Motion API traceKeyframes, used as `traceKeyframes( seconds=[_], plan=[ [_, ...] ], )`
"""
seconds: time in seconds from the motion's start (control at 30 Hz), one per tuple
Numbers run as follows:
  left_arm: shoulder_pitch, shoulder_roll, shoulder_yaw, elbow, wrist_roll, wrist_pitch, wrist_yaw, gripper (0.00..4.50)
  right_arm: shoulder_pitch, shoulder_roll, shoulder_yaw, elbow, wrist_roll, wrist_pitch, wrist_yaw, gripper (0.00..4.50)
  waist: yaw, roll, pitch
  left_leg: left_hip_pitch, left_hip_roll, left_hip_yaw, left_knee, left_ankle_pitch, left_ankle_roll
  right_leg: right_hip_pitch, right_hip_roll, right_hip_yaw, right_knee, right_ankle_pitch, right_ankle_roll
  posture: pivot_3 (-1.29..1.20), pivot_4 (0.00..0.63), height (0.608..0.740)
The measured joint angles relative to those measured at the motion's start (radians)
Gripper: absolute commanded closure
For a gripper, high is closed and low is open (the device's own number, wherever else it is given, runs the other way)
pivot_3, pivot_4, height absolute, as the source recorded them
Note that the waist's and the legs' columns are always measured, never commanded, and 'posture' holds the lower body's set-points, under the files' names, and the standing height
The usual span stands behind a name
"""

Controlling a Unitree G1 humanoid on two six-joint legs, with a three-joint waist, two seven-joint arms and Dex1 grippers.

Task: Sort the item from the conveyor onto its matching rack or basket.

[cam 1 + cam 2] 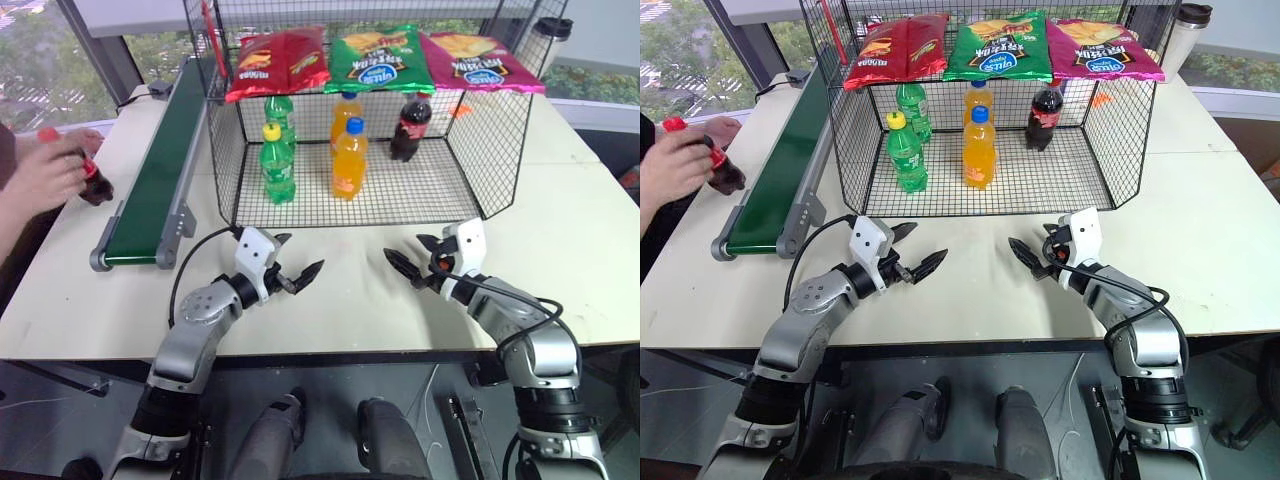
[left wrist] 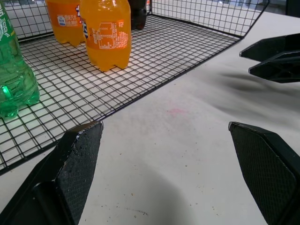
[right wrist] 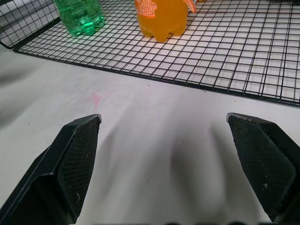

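Cola (image 1: 92, 183) is off to my far left in a person's hand (image 1: 45, 172), beside the belt (image 1: 155, 175), not on it. My left gripper (image 1: 297, 275) and right gripper (image 1: 412, 262) hover gaping and empty before the cage (image 1: 470, 185). Risk: reaching early, I'd meet that hand or topple the bottle.
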State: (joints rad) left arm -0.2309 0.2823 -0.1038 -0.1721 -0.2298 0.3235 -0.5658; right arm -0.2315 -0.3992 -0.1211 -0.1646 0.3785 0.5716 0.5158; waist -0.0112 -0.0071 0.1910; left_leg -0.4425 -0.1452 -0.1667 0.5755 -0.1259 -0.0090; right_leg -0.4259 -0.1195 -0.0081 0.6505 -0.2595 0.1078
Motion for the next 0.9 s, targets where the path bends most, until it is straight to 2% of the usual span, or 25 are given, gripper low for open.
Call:
traceKeyframes(
  seconds=[0.9],
  plan=[
    [0.001, -0.006, 0.0, 0.005, 0.002, -0.012, 0.011, 0.0, 0.01, 0.0, 0.038, -0.07, 0.017, 0.01, 0.0, 0.05, 0.001, 0.0, 0.0, 0.0, 0.0, 0.0, 0.0, 0.0, 0.0, 0.0, 0.0, 0.0, -0.001, 0.0, 0.0, 0.0, 0.15, 0.738]
  ],
)
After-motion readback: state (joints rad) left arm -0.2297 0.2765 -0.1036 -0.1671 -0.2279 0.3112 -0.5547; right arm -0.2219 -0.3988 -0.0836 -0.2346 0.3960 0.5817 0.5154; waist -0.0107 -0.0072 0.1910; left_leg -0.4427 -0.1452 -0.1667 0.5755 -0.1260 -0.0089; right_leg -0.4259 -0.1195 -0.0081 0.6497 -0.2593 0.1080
